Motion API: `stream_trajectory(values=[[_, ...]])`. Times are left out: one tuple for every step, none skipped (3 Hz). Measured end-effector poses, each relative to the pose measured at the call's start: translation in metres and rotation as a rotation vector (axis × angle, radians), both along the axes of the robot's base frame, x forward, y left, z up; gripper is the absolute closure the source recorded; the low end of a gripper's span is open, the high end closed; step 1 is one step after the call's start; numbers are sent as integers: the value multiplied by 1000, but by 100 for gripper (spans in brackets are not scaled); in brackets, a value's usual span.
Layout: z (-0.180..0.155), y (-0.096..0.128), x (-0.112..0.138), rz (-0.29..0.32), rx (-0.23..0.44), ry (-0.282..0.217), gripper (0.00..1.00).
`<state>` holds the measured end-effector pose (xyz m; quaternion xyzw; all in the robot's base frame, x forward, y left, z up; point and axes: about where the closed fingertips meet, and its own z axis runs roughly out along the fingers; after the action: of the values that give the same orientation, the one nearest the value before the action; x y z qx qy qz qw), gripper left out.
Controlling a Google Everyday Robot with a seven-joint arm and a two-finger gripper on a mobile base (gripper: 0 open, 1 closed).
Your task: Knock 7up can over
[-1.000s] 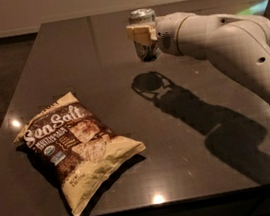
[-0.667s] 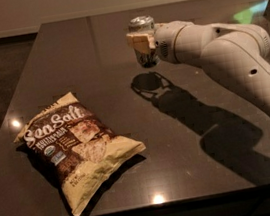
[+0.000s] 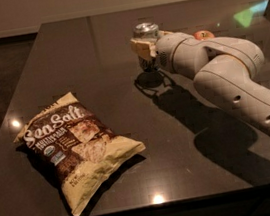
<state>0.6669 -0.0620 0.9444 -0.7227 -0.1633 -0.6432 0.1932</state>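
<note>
Camera view: the 7up can (image 3: 146, 28) is held upright just above the far middle of the dark tabletop (image 3: 91, 51), its silver top showing above the gripper (image 3: 143, 48). The gripper sits at mid-height against the can's near side and hides most of the label. It is clamped on the can. The pale arm (image 3: 231, 75) reaches in from the right, low over the tabletop. A red apple (image 3: 204, 34) lies just behind the arm's wrist, near the can. A bag of sea salt chips (image 3: 77, 144) lies flat at the near left, well apart from both.

The step in hand looks like lowering the can to the table, since the can is upright in the gripper just above it. A push that lands high on the can, near the rim, would probably topple it rather than slide it across the glossy surface. Pushing to the left or toward the far edge looks safest, as both directions are open. A sweep to the right risks striking the apple. Since the can is gripped, rotating the wrist and then letting go should lay it down.
</note>
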Motion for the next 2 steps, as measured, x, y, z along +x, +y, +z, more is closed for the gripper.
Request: stream_trajectory(values=[[-5, -6, 7, -30, 66, 24, 100], [-12, -6, 13, -45, 133, 40, 84]])
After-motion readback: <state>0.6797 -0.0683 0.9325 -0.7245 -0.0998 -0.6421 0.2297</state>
